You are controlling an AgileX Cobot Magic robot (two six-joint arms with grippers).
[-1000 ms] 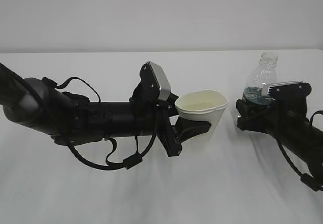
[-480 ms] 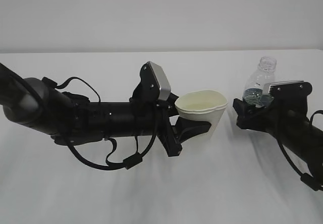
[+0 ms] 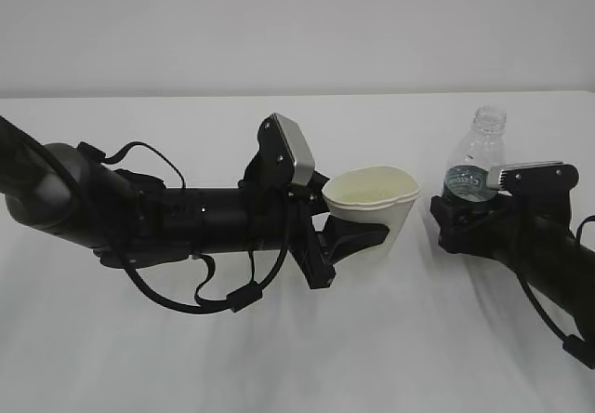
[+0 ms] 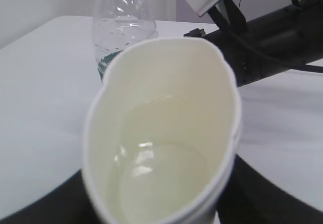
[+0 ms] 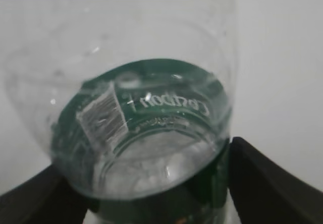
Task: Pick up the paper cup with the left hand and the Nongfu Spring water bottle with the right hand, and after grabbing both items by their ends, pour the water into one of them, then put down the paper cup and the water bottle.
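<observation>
Your left hand [image 3: 358, 238] is gripping the paper cup [image 3: 374, 210] holding water [image 4: 161, 181] mid-table, your right hand [image 3: 462, 210] is flanking the upright Nongfu Spring water bottle [image 3: 477, 157], jaws apart.

A plain white bench [image 3: 297, 357] carries the scene. A clear plastic bottle [image 3: 476, 157] stands upright on it toward the right, a paper cup [image 3: 372, 210] near the middle.
</observation>
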